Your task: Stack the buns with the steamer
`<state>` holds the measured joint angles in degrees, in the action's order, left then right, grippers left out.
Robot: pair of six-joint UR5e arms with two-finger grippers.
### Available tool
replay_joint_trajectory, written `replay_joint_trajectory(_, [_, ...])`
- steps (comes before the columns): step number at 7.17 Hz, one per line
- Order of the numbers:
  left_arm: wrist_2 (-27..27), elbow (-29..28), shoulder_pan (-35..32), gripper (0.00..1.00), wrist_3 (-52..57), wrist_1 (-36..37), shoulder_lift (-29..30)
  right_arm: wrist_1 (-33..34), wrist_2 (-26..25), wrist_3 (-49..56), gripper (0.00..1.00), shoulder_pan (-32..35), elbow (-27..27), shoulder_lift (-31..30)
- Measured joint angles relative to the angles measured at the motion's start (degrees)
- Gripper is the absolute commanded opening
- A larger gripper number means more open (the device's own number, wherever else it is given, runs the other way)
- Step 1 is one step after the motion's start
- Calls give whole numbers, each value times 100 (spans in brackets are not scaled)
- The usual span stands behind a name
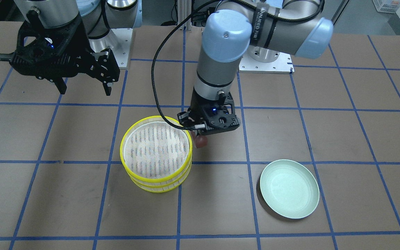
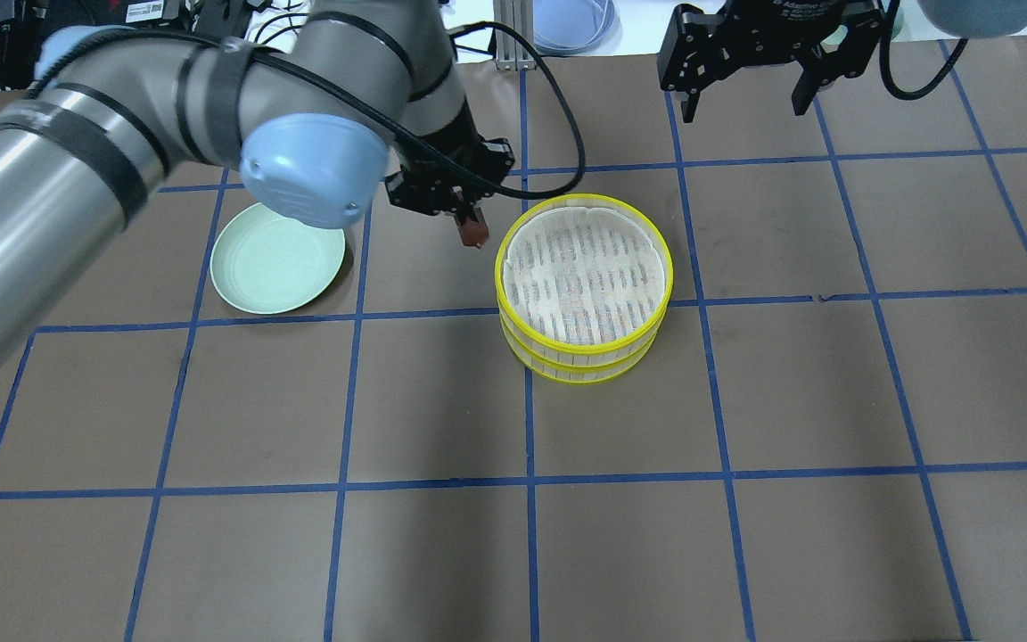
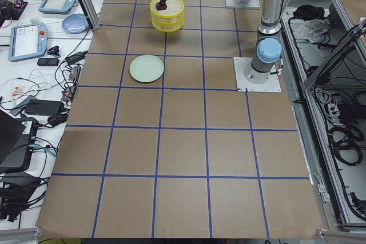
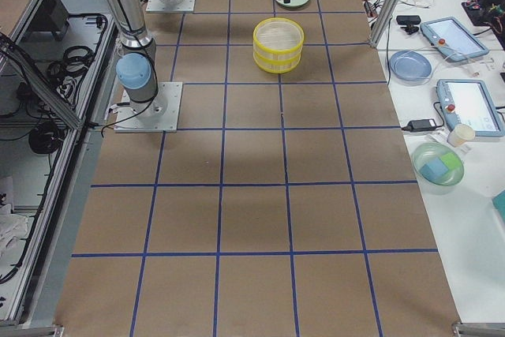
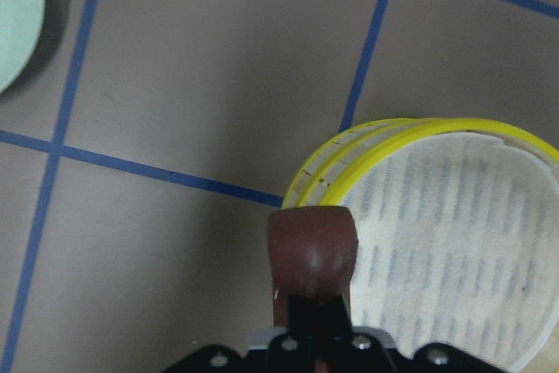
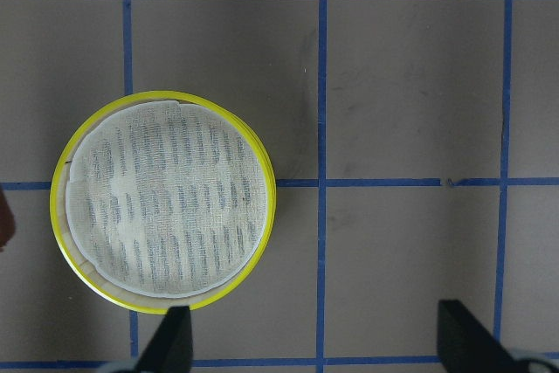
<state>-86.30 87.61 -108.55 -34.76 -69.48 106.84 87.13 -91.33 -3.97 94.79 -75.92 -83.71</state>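
Reddish-brown bun (image 5: 312,251) clamped in left gripper (image 2: 469,223), at the steamer (image 5: 419,126) rim. Recommend carrying it inward over the liner (image 2: 585,276) centre and lowering before release. Right gripper (image 1: 85,88) spread wide, empty.

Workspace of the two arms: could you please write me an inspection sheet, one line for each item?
Surface: brown table with a blue tape grid; no spill seen.
Job's things: yellow two-tier steamer, white liner on top, nothing on it; brown bun held in the left gripper, close to the steamer's rim; cream-white bun not seen.
Clutter: empty green plate on the table.
Grippers: left gripper shut on the brown bun; right gripper open, empty, raised away from the steamer.
Cables: black cable loops from the left wrist, near the steamer's rim.
Surroundings: teach pendants and bowls on the side benches.
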Motion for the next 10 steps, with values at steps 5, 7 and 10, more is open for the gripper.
replay_joint_trajectory(5, [48,683,-562,100,-515,1355,400,-19,-58,15,100,-329,4,-159])
replay_joint_trajectory(7, [47,689,-566,100,-310,1370,381,-10,-54,-136,100,-253,20,-164])
replay_joint_trajectory(10, [-94,620,-40,100,645,1305,-40,25,-67,-181,100,-177,-78,-178])
